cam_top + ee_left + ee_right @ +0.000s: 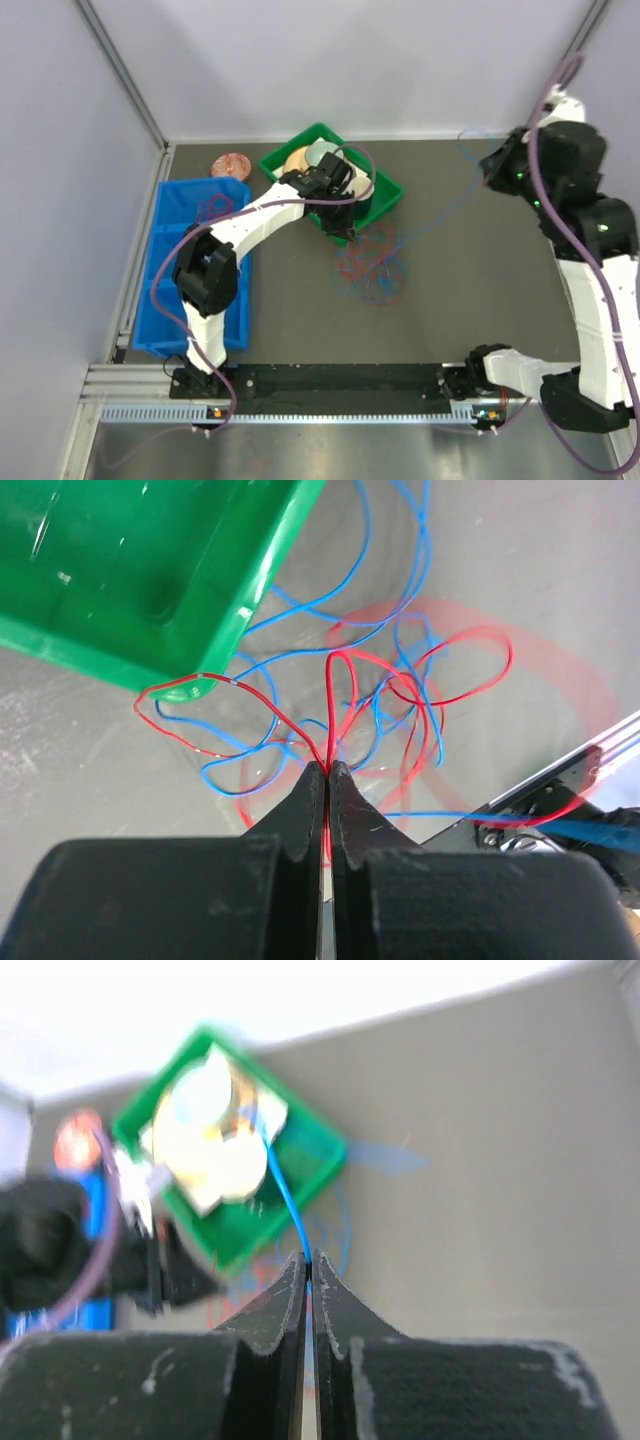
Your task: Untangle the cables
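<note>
The left hand [327,770] was pinched shut on the thin red flexible cable [331,700], two strands rising out of its closed tips. Just past them the knot of small red and blue loops [372,270] lay on the dark grey worktop [450,320], hard against the corner of the green plastic bin [150,580]. Across the way, the right hand [308,1260] was clamped on the thin blue cable [285,1195], raised and well apart from the heap, with the blue line running back down towards it. No white cable could be made out. The danger, as I judged it, was pulling the two hands apart too briskly, which would cinch the crossed loops into a tight knot. One red loop lay against the bin's lip and could snag and drag it. Either string-thin cable could also slip from the fingertips.
</note>
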### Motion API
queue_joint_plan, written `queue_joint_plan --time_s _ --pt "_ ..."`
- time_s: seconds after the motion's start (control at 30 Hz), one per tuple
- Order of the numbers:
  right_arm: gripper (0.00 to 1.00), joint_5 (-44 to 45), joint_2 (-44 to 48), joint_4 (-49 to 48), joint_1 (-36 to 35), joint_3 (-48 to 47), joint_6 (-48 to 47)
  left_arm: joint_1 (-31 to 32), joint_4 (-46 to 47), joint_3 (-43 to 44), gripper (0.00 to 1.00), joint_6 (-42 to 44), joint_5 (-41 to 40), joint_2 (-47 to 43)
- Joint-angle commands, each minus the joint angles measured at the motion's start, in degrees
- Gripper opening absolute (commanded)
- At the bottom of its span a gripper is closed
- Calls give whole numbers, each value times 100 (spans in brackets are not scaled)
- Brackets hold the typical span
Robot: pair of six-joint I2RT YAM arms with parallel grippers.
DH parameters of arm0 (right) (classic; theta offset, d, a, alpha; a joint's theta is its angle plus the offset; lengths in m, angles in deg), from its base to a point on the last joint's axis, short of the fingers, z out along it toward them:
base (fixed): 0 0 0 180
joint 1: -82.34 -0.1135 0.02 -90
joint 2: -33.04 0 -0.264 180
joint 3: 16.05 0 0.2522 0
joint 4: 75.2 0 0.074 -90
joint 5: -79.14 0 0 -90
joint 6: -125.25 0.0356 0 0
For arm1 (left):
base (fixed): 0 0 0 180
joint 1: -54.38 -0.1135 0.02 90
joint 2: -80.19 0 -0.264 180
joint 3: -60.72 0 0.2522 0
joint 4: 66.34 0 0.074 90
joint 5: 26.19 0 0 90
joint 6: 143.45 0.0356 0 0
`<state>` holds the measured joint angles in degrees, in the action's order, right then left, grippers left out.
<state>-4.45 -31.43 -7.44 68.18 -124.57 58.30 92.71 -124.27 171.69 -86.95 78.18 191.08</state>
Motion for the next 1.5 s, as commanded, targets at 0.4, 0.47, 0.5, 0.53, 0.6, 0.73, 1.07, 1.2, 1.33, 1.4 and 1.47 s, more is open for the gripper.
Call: queue_joint_plan --time_s 0.4,0.47,0.5,0.53,0.6,0.73,1.07,1.2,1.33,1.4,1.47 --pt "0 1391 -174 1176 650 -1638 -512 -18 -216 -202 0 256 83 -709" --pt "0 1161 126 526 668 -127 -276 -9 -163 -89 0 282 66 -849" --pt "0 1065 249 333 677 348 -170 -18 -180 -45 0 300 57 -885" --pt "0 916 459 165 694 1223 -73 -9 -172 78 0 300 48 -955" --pt "0 818 584 -292 703 2063 217 -18 -233 201 0 335 -48 -1016" --pt "0 484 637 -837 730 3829 604 -18 -330 623 0 326 -75 -1148" --pt "59 -597 172 -1286 642 4053 692 -18 -225 730 0 194 -66 -1228" --pt "57 -922 -424 -1558 354 3983 841 -18 -163 685 0 159 -66 -1149" --pt "57 -1019 -1328 -1918 -17 3755 1332 -18 -154 703 0 124 -136 -1114" --pt "57 -1107 -1716 -2051 -131 3606 1553 -27 -137 712 0 115 -154 -1105" --pt "56 -1107 -2244 -2069 -193 3465 1860 -36 -137 712 0 115 -197 -1096"
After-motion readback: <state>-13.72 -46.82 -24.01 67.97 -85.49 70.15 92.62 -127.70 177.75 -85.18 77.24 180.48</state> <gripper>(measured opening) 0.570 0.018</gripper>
